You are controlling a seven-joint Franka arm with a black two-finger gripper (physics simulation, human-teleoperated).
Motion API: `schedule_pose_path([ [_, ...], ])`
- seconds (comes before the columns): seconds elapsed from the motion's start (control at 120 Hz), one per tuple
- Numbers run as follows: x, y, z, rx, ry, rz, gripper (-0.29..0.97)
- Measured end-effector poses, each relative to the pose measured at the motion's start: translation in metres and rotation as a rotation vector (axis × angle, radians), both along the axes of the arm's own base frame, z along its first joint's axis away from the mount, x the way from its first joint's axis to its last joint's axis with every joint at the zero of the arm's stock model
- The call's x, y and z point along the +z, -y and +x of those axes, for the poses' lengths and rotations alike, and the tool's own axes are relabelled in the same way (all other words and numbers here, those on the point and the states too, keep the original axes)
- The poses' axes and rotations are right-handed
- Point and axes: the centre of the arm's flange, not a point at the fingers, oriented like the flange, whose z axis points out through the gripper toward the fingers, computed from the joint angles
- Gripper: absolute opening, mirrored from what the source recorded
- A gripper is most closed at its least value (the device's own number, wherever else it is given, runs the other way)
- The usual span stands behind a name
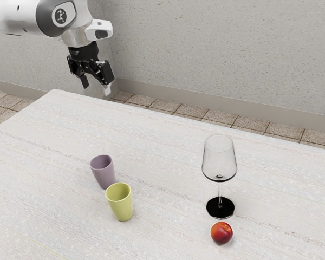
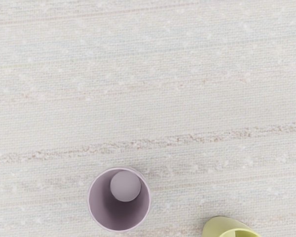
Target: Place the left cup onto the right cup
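A mauve cup (image 1: 102,170) stands upright on the pale wooden table (image 1: 54,141), and a yellow-green cup (image 1: 119,201) stands upright just in front of it, toward the exterior view's right. My black gripper (image 1: 95,84) hangs high above the table's far edge, well above and behind both cups, open with nothing between its fingers. From the wrist camera I look straight down into the mauve cup (image 2: 119,198); the rim of the yellow-green cup (image 2: 230,229) peeks in beside it.
A tall clear wine glass (image 1: 219,174) on a black foot stands to the exterior view's right of the cups. A red-orange peach (image 1: 221,233) lies just in front of the glass. A tiled floor and a grey wall lie behind the table.
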Motion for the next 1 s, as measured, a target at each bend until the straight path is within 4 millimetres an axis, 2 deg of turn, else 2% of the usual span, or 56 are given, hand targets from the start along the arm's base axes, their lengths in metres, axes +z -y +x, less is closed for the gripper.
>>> schedule_pose_path([
  [0.233,-0.003,0.000,0.001,-0.002,-0.005,0.001,0.68],
  [0.358,-0.021,0.000,-0.012,-0.004,-0.046,-0.010,0.68],
  [0.6,-0.095,-0.001,-0.058,0.016,-0.115,-0.029,0.68],
  [0.7,-0.124,-0.002,-0.065,0.032,-0.116,-0.031,0.68],
  [0.85,-0.175,0.000,-0.054,0.053,-0.121,-0.028,0.68],
  [1.0,-0.205,0.003,-0.042,0.067,-0.117,-0.027,0.68],
])
